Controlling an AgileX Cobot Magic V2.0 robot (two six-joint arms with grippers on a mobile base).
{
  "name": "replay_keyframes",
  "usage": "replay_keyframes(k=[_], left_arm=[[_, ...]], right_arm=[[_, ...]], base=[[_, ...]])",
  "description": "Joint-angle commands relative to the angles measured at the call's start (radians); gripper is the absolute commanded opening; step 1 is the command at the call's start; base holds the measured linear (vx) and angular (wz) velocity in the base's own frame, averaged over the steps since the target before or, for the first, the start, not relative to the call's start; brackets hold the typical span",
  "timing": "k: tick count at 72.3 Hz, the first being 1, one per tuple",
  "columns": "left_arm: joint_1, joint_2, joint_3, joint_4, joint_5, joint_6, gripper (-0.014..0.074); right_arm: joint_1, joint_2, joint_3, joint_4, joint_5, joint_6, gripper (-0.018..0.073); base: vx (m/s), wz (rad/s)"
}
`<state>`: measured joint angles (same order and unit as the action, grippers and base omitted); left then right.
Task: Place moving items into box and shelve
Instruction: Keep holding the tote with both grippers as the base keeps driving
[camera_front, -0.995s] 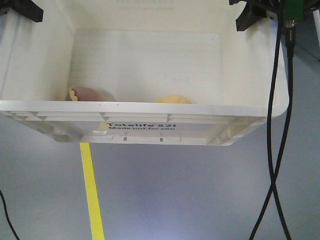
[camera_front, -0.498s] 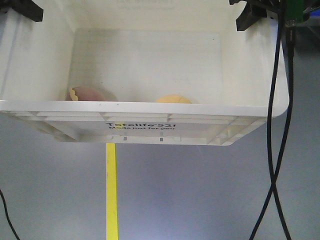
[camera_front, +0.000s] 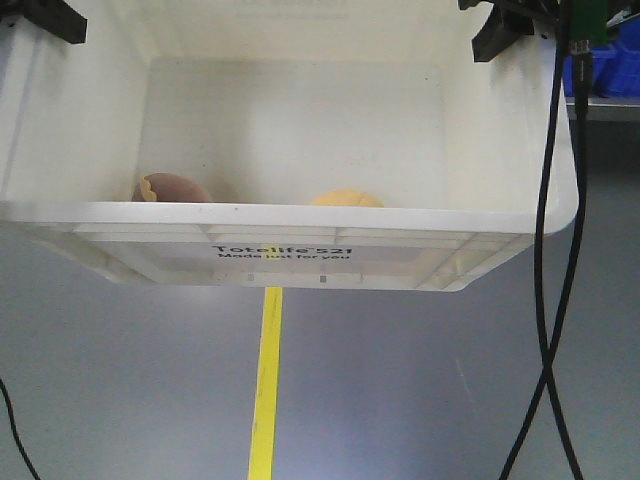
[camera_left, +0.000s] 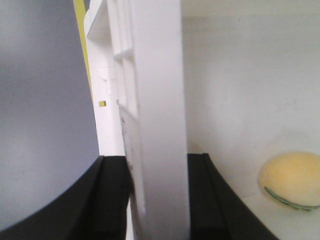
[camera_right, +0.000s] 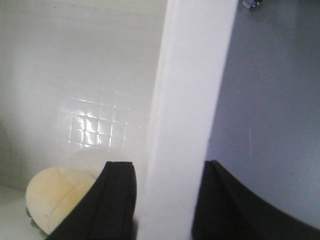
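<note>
1. Left pincer (camera_left: 152, 161) is clenched on one end wall of the box (camera_front: 300, 218). One black finger sits outside and one inside, with the white ribbed wall pinched between them.
2. My right pincer (camera_right: 170, 165) is clamped the same way on the opposite end wall, one finger inside the box and the other out over the grey floor (camera_front: 420, 400).
3. The box hangs between my two arms, clear of the floor. Its long axis runs straight from one pincer to the other, and the printed side faces my front camera. A yellow floor line (camera_front: 265, 390) passes beneath it.
4. Both moving items lie on the bottom, against the near wall. The pinkish-brown plush (camera_front: 170, 188) is toward my left arm. The yellow plush (camera_front: 345, 198) is near the middle, so it is a little closer to my right arm. I judge the loading part done and shelving left.
5. No shelf shows clearly. Blue bins (camera_front: 612, 70) on a ledge peek in at far right, beyond my right pincer. If that is the place, the box must go forward and to the right, carried broadside.
6. With the load spanning both arms, I judge they must travel together and level. If one arm leads, the box twists in my grip and the plushes roll. A black cable (camera_front: 548, 300) hangs beside the right end and could snag.
</note>
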<state>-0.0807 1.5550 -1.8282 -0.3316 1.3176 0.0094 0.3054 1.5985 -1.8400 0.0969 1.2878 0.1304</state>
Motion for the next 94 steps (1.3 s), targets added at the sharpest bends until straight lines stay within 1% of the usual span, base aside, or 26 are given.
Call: replay_keyframes(k=[1,56,94], left_arm=[[-0.045,-0.057,-0.044,-0.379,-0.068,0.017,0.0000],[-0.045,-0.057,-0.044,-0.380,-0.068,0.017,0.0000],[-0.045,-0.057,-0.044,-0.380,-0.068,0.017,0.0000]], right_arm=[[0.033,-0.048,-0.041,0.276,-0.001,-0.014,-0.0004],[0.033,-0.048,-0.041,0.272,-0.001,-0.014,-0.0004],[0.033,-0.048,-0.041,0.272,-0.001,-0.014,-0.0004]], base=[[0.53,0.33],[0.55,0.28],[0.59,0.11]])
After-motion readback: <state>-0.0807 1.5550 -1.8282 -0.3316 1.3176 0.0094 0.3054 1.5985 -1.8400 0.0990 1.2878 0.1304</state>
